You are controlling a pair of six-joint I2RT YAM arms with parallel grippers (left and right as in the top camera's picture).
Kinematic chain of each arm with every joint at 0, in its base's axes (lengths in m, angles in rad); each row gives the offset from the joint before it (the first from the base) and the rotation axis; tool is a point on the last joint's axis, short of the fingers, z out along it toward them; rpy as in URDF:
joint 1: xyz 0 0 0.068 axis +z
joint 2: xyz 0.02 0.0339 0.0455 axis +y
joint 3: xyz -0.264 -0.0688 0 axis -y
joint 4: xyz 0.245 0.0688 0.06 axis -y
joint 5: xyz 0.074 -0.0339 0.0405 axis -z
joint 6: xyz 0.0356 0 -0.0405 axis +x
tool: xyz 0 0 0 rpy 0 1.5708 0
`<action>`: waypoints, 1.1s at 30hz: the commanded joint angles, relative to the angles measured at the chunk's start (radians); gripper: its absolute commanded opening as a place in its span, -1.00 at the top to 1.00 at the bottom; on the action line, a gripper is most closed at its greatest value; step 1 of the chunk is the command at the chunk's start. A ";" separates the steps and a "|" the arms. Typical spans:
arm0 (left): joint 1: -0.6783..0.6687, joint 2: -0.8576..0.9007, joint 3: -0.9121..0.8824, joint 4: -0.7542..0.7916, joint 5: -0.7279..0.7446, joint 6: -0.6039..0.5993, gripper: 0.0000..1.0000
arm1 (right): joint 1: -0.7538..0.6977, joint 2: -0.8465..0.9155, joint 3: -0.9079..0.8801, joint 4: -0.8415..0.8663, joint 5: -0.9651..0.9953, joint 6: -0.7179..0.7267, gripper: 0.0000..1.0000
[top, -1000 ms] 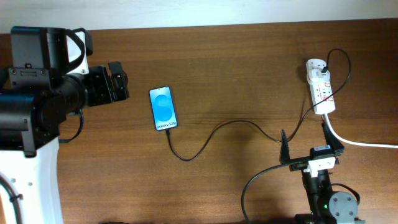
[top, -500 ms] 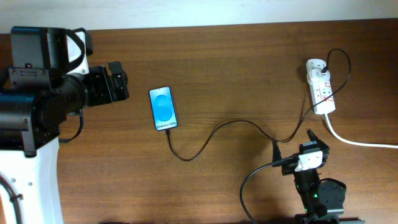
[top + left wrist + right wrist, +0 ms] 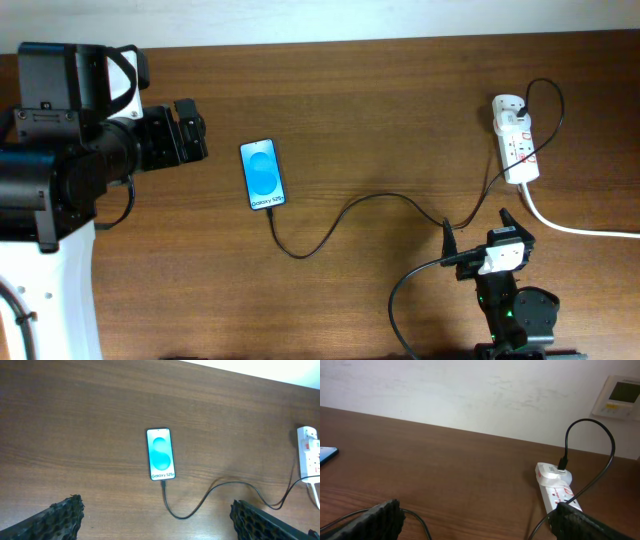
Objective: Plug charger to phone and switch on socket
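The phone (image 3: 263, 174) lies face up on the wooden table, blue screen lit; it also shows in the left wrist view (image 3: 160, 454) and at the left edge of the right wrist view (image 3: 326, 454). The charger cable (image 3: 345, 214) runs from the phone's bottom edge across the table to a plug in the socket (image 3: 514, 138) at the right. The cable (image 3: 200, 505) meets the phone's lower end. The socket (image 3: 557, 491) carries the black plug at its rounded end. My left gripper (image 3: 190, 132) is open and empty, left of the phone. My right gripper (image 3: 478, 232) is open and empty, below the socket.
The socket's thick white cord (image 3: 580, 229) runs off the right edge. A pale wall (image 3: 470, 395) stands behind the table with a white wall panel (image 3: 617, 396). The robot's own black cable (image 3: 410, 295) loops near the right arm's base.
My right gripper drew back from beside the socket toward the front edge and turned, then shifted slightly right. The left arm, phone and cable have not moved.
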 commanded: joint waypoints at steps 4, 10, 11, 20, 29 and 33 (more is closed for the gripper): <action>0.003 -0.006 0.006 0.001 -0.007 0.006 -0.99 | -0.006 -0.010 -0.005 -0.007 -0.006 0.011 -0.97; 0.003 -0.016 0.002 0.003 -0.019 0.006 -0.99 | -0.006 -0.010 -0.005 -0.006 -0.006 0.011 -0.97; 0.003 -0.028 -0.016 0.024 -0.019 0.006 -0.99 | -0.006 -0.010 -0.005 -0.007 -0.006 0.011 -0.97; 0.003 -0.391 -0.732 0.662 -0.015 0.302 -0.99 | -0.006 -0.010 -0.005 -0.007 -0.006 0.011 -0.97; 0.003 -0.730 -1.288 1.135 -0.015 0.457 -0.99 | -0.006 -0.010 -0.005 -0.007 -0.006 0.011 -0.97; 0.003 -0.896 -1.568 1.364 -0.017 0.467 -0.99 | -0.006 -0.010 -0.005 -0.007 -0.006 0.011 -0.96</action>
